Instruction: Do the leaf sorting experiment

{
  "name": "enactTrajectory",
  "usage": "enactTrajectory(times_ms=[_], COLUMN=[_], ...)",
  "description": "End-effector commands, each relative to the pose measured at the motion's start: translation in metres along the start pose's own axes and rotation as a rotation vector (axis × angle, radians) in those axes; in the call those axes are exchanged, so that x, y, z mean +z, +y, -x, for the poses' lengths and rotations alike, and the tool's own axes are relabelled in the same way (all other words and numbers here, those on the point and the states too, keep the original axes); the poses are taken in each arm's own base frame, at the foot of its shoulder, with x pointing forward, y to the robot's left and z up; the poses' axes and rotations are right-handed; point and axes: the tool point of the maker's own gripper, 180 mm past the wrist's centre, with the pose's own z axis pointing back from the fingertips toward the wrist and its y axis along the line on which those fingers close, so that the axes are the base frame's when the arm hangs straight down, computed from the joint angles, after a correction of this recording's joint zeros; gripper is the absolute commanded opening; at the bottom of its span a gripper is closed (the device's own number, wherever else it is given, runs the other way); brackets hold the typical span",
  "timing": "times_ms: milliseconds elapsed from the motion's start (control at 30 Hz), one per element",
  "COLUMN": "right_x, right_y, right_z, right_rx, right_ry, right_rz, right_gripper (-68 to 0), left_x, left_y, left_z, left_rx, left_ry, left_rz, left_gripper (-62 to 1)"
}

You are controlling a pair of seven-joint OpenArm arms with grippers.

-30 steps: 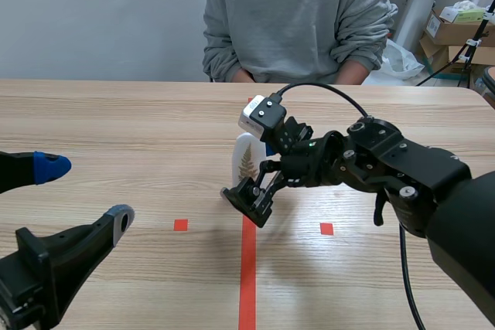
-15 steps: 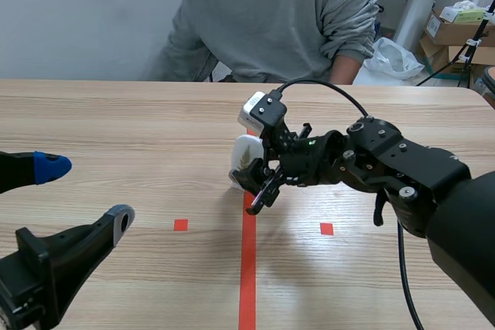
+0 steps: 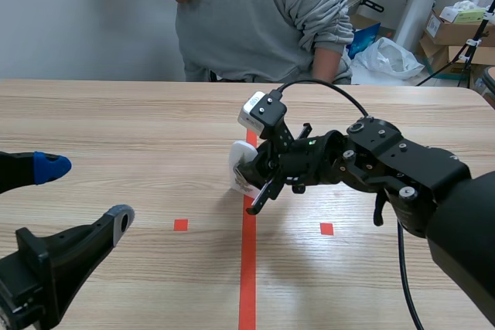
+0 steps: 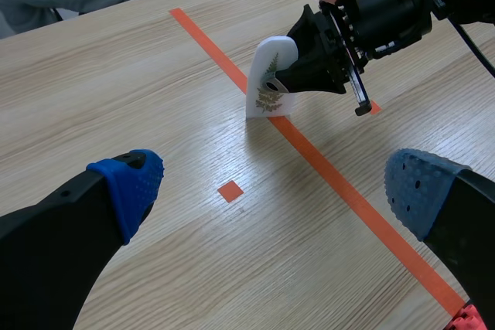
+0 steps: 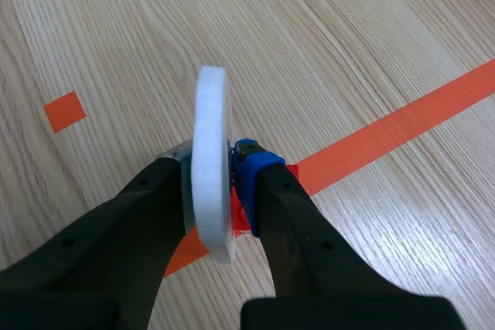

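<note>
White foam first: logged an oval leaf tile [image 3: 241, 161] standing on edge just left of centre in the scene view, on the orange-red tape line [image 3: 247, 268] that runs up the middle of the wooden table [image 3: 116, 121]. Found it pinched across its thickness by the right gripper [image 3: 251, 178], which came in from the right of the frame. Checked this in the right wrist view: one of the fingers [image 5: 286, 214] against each flat face, lower edge of the tile over the tape. Could not tell whether that edge touched the wood or hung just above it.

Read the two markings on the tile in the left wrist view: a green fern sprig above a gold-brown one, printed on the face turned toward the left arm.

Noted the left gripper [image 4: 274, 191] spread wide with nothing between its blue pads [image 4: 128, 187], low at the lower left of the scene view, well apart from the tile.

Marked two small tape squares [image 3: 180, 225], one on either side of the line. Recorded a person [image 3: 263, 13] in a grey sweatshirt leaning over the far edge, top centre. Spotted cardboard boxes [image 3: 452, 28] at upper right; label print too small to read.
</note>
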Motion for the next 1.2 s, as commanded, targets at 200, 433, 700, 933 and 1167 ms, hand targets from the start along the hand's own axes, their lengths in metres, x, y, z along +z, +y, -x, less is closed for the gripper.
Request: enactTrajectory(times_ms=[200, 433, 700, 933, 1167], right_x=[0.004, 0.033, 0.115, 0.195, 0.198], right_y=[-0.011, -0.037, -0.096, -0.176, -0.210], right_z=[-0.014, -0.003, 0.023, 0.051, 0.058], right_rx=[0.016, -0.010, -0.134, -0.223, -0.303], right_ry=[-0.039, -0.042, -0.057, -0.024, -0.029], right_rz=[0.019, 0.093, 0.347, 0.750, 0.825], right_gripper=[-66.0, -65.8, -65.8, -65.8, -65.8], left_x=[0.000, 0.000, 0.000, 0.000, 0.000], left_y=[-0.001, -0.001, -0.002, -0.001, -0.001], left_z=[-0.010, -0.010, -0.010, -0.010, -0.010], left_rx=[-0.002, -0.001, -0.001, -0.001, -0.001], left_ry=[-0.033, -0.033, -0.034, -0.034, -0.034], left_rz=[0.004, 0.004, 0.004, 0.004, 0.004], left_gripper=[0.2, 0.2, 0.2, 0.2, 0.2])
